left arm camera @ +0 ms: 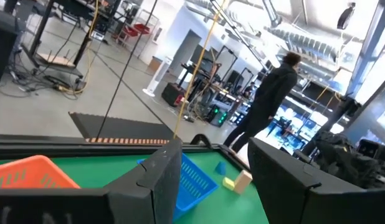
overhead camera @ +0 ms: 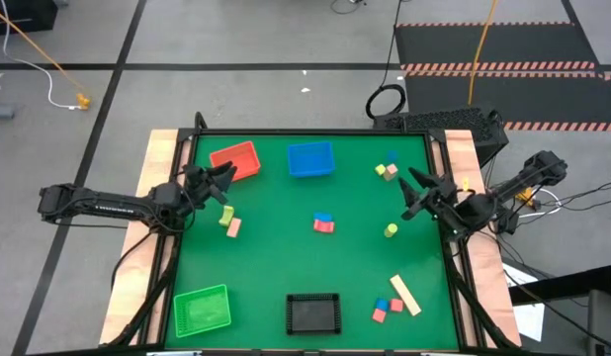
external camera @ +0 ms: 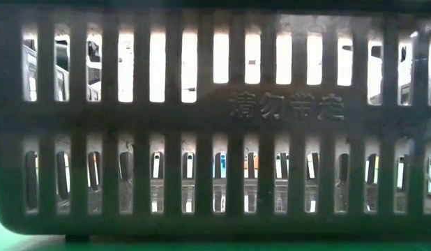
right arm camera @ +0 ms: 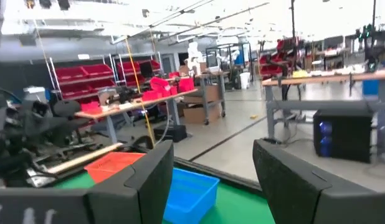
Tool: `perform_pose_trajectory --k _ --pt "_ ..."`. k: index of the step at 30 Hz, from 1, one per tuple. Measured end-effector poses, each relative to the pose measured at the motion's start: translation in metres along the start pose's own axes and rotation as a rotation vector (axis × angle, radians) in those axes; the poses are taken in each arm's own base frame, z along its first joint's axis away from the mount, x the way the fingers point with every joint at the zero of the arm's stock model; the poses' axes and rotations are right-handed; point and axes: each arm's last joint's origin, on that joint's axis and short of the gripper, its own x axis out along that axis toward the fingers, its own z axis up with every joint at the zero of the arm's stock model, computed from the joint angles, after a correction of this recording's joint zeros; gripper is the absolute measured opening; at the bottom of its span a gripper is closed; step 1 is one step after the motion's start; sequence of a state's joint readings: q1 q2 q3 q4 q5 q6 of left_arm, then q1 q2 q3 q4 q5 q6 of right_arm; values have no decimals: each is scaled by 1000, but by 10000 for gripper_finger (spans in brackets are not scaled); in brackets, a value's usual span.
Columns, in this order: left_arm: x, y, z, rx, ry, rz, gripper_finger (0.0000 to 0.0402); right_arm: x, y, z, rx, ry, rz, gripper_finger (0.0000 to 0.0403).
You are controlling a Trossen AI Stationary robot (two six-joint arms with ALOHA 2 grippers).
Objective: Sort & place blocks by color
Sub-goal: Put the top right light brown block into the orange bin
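- Blocks first: nearest the left gripper (overhead camera: 224, 178) sit a yellow-green block (overhead camera: 226, 213) and a pink block (overhead camera: 233, 227), touching each other, just below and slightly inboard of its fingertips.
- Left gripper hangs with fingers spread, nothing between them; it points toward the red basket (overhead camera: 236, 160), so I'd say it must tip down and swing back to reach that pair.
- Mid-table, a blue-and-red pair (overhead camera: 323, 222) lies between both arms, roughly equally far from each.
- Right gripper (overhead camera: 412, 193) is spread too, empty; a yellow-green piece (overhead camera: 391, 230) lies near, just below its tips, and a small cluster (overhead camera: 387, 169) just above.
- Long tan bar (overhead camera: 404, 295) lies diagonally, well apart, on the right arm's side.
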State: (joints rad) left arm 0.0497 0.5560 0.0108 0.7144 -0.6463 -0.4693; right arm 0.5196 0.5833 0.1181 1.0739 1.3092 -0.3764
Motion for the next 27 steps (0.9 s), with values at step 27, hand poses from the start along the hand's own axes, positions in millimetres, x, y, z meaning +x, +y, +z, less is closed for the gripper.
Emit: perform_pose_trajectory --k 27 --pt "-2 -14 18 126 -110 -273 184 33 18 58 -239 -140 65 214"
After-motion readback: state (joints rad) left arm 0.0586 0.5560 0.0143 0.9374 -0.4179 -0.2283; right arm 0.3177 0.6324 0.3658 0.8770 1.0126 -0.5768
